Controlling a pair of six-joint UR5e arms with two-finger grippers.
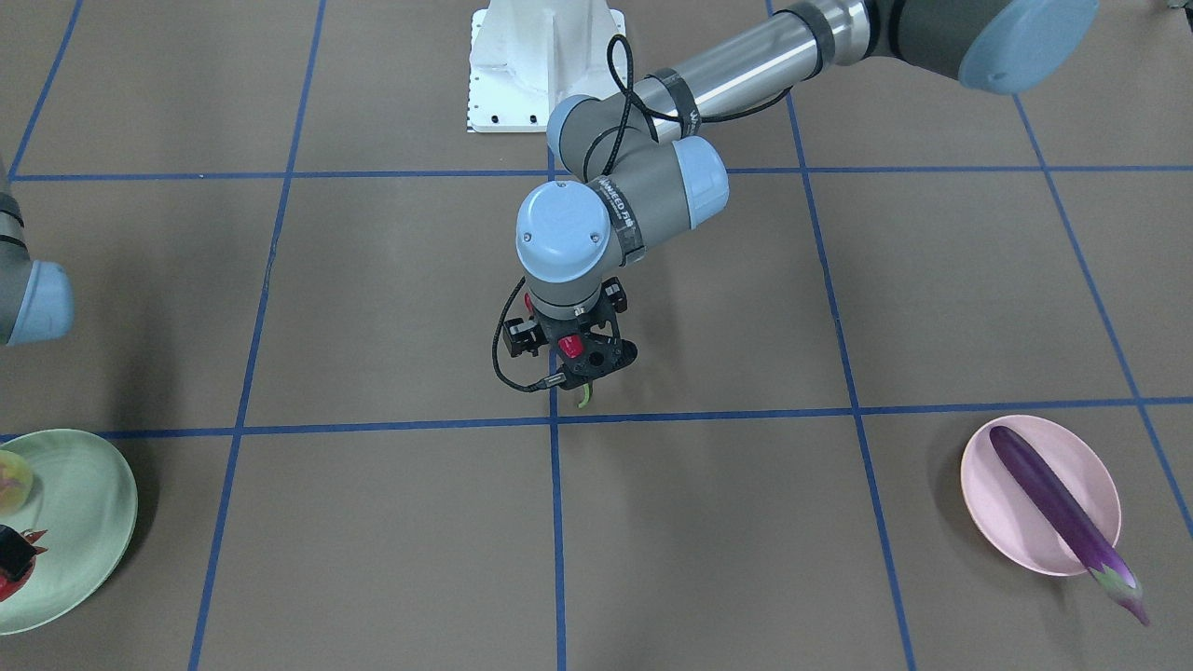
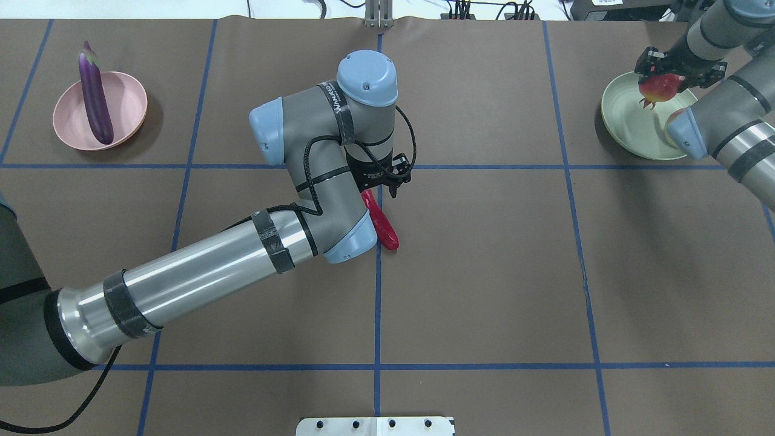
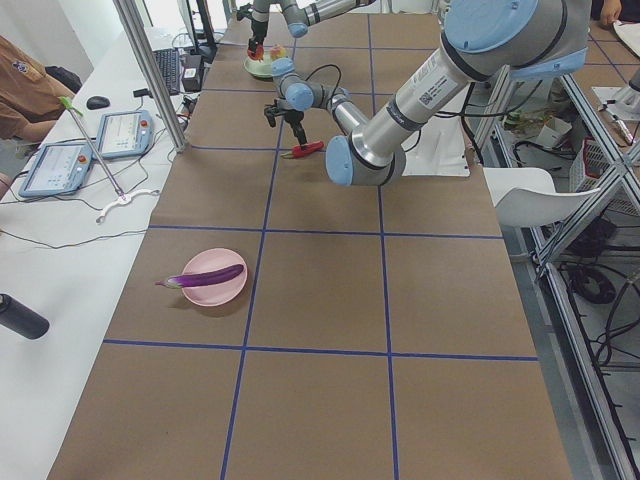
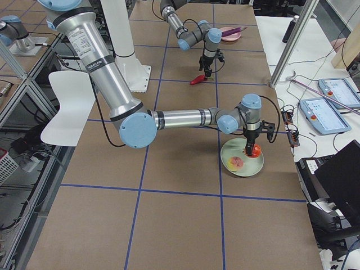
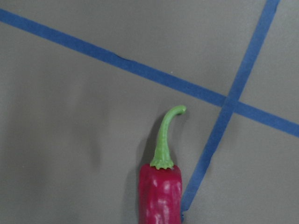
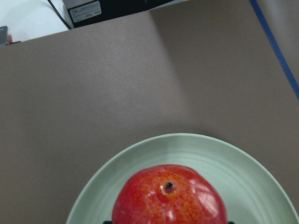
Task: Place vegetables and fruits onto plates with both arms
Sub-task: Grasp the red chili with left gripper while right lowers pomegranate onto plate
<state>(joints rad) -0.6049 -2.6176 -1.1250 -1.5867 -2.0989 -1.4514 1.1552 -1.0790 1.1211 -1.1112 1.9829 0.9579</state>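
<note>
My left gripper (image 1: 582,363) is open above the red chili (image 2: 382,227) near its stem end, over the table's middle. The green stem (image 5: 164,140) pokes out past the fingers. My right gripper (image 2: 661,75) is shut on the red-orange fruit (image 2: 659,89) and holds it just over the mint green plate (image 2: 629,121). The fruit fills the bottom of the right wrist view (image 6: 170,198). The peach (image 1: 11,480) lies on that plate. The purple eggplant (image 2: 95,100) lies across the pink plate (image 2: 130,103), its cap over the rim.
The brown table is marked by a blue tape grid (image 1: 555,419). The white base block (image 1: 545,61) stands at the robot's side. Operator consoles (image 3: 95,150) and cables lie beyond the table's far edge.
</note>
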